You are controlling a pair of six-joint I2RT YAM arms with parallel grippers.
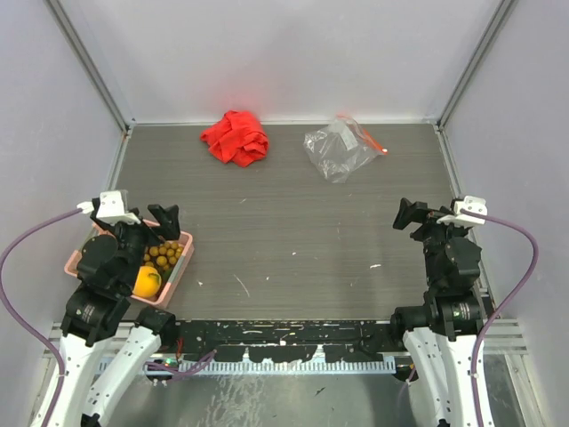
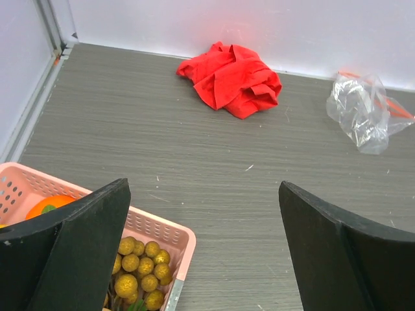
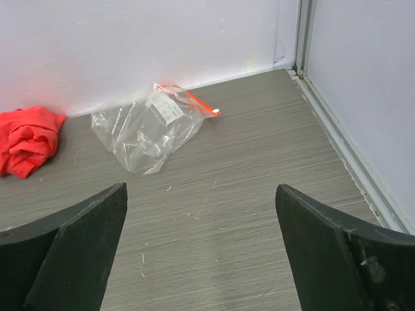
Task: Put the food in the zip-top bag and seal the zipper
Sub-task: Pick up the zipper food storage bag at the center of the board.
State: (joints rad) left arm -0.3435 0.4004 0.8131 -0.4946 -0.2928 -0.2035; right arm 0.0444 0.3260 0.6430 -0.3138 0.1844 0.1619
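A crumpled red cloth (image 1: 235, 138) lies at the upper middle of the grey table (image 1: 293, 222), with a pink basket (image 1: 184, 258) at the lower left.

The zip-top bag (image 3: 146, 129) is made of clear, wrinkled, glossy plastic, the red cloth (image 2: 232, 78) of matt fabric. The table (image 1: 293, 222) is surfaced in what may be matt wood-grain laminate.

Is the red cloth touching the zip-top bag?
Apart. The top external view shows a band of bare table between the red cloth and the zip-top bag. The left wrist view shows the same gap.
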